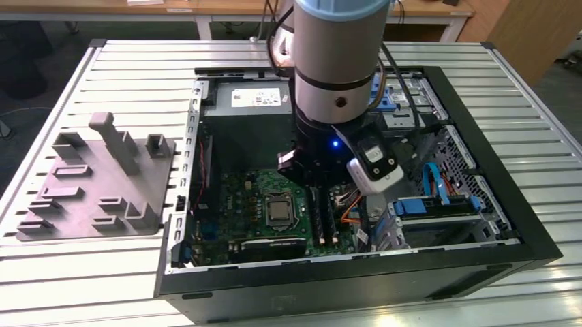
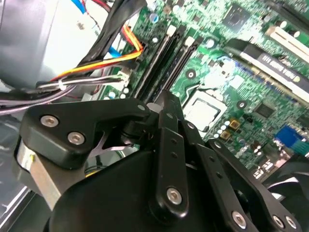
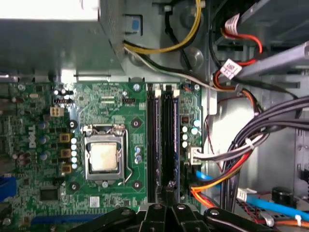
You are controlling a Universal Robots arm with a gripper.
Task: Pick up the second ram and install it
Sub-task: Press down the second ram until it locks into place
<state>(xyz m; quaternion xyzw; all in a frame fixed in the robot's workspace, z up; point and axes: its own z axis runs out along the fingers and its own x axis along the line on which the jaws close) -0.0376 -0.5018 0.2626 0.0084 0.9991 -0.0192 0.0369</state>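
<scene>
Your work sits on a ribbed, silver-grey slatted surface (image 1: 509, 82), with wooden furniture behind it. On the slats lies an open black computer case (image 1: 364, 279), and to the exterior view's left of it a grey moulded plate (image 1: 95, 184) with upright blocks — matte, blocky, apart from the case wall.

Inside the case you see a green motherboard (image 3: 116, 101), glossy and dotted with small round capacitors. Its CPU socket (image 3: 104, 157) is a square metal frame around a pale, brushed chip. Just beside the socket run two long, dark, narrow memory slots, parallel and close together.

The second ram (image 3: 169, 140) stands edge-on in the slot farther from the socket — a slim dark strip along the slot's length. Whether it is fully seated you cannot tell.

Your gripper (image 3: 170, 191) hangs directly over the end of that strip, its black jointed fingers (image 2: 166, 125) drawn narrow together with their tips at the card's top edge. They do not clamp it; whether they press it you cannot tell.

Bundles of orange, yellow, white and black cables (image 3: 231, 159) curve past the slots on the far side from the socket. In the exterior view, blue-tabbed drive brackets (image 1: 427, 204) sit toward the right of the case.
</scene>
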